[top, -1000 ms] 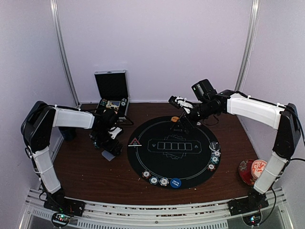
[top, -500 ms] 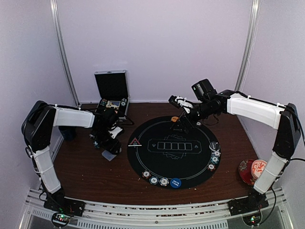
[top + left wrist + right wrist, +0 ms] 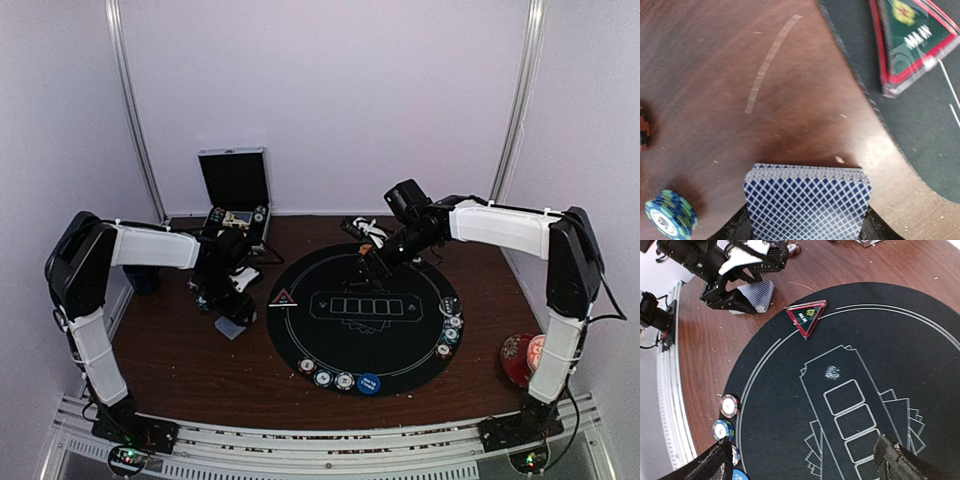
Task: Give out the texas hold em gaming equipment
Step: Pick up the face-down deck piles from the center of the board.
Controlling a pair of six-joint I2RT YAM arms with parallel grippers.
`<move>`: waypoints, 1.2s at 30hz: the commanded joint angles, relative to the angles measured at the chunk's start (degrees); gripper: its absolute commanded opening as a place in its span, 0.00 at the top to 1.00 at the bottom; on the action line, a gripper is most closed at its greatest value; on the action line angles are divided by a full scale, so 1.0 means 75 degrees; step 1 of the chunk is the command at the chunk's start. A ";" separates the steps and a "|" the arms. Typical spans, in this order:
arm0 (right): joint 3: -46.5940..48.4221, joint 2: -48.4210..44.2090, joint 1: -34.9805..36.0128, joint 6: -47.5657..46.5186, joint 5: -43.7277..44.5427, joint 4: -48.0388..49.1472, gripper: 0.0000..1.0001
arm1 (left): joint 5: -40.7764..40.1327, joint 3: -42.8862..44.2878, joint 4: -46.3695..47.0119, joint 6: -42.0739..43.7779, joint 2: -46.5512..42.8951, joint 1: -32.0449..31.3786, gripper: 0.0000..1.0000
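Note:
My left gripper [image 3: 807, 227] is shut on a deck of blue-backed playing cards [image 3: 807, 200], low over the wooden table left of the mat. The top view shows the same gripper [image 3: 228, 300] and cards [image 3: 231, 325]. A teal chip stack [image 3: 670, 214] lies beside the deck. The red triangle marker [image 3: 283, 297] lies on the mat's left edge, also in the wrist views [image 3: 912, 45] [image 3: 806, 316]. Chips [image 3: 323, 378] and a blue button disc [image 3: 369, 383] line the mat's near rim. More chips [image 3: 450, 325] sit on its right rim. My right gripper [image 3: 805, 460] hangs open and empty above the mat's far side [image 3: 372, 262].
The round black poker mat [image 3: 400, 350] covers the table's middle. An open metal case [image 3: 236, 195] stands at the back left. A red floral cup and saucer [image 3: 525, 358] sit at the front right, beside the right arm's lower link.
My left gripper has closed onto the card deck. The right arm has swung its wrist leftward over the mat's far side, its jaws staying open.

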 commanded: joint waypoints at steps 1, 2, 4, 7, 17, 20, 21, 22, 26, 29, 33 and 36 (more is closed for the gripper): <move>0.0278 0.0317 -0.0039 0.0848 -0.0962 0.0346 0.01 | 0.0288 -0.0058 -0.0597 -0.0134 0.0025 -0.0375 0.46; 0.0282 0.0409 -0.0039 0.1018 -0.1088 0.0528 0.01 | 0.0277 -0.0012 -0.0612 -0.0137 0.0011 -0.0431 0.46; 0.0285 0.0594 -0.0039 0.1355 -0.1349 0.0790 0.02 | 0.0242 0.0055 -0.0637 -0.0152 0.0000 -0.0515 0.46; 0.0275 0.0881 -0.0039 0.1810 -0.1697 0.1158 0.03 | 0.0203 0.0179 -0.0679 -0.0181 -0.0047 -0.0670 0.46; -0.0141 0.1347 -0.0019 0.3084 -0.2557 0.2556 0.07 | 0.0092 0.0579 -0.0821 -0.0255 -0.0328 -0.1093 0.46; -0.0207 0.1412 0.0033 0.3282 -0.2635 0.2815 0.08 | 0.0055 0.0624 -0.0845 -0.0267 -0.0388 -0.1134 0.45; -0.0208 0.1445 0.0058 0.3300 -0.2617 0.2831 0.08 | 0.0023 0.0646 -0.0861 -0.0278 -0.0417 -0.1137 0.45; -0.0208 0.1482 0.0084 0.3309 -0.2603 0.2844 0.08 | 0.0002 0.0663 -0.0886 -0.0278 -0.0448 -0.1143 0.45; -0.0208 0.1669 0.0202 0.3325 -0.2612 0.2849 0.08 | -0.0116 0.0778 -0.0988 -0.0279 -0.0670 -0.1141 0.45; -0.0186 0.1767 0.0280 0.3289 -0.2610 0.2825 0.08 | -0.0185 0.0830 -0.1085 -0.0282 -0.0803 -0.1147 0.45; -0.0141 0.1825 0.0374 0.3287 -0.2616 0.2817 0.08 | -0.0194 0.0763 -0.1105 -0.0287 -0.0884 -0.1145 0.44; -0.0103 0.1857 0.0442 0.3284 -0.2660 0.2813 0.08 | -0.0215 0.0797 -0.1126 -0.0280 -0.0910 -0.1172 0.44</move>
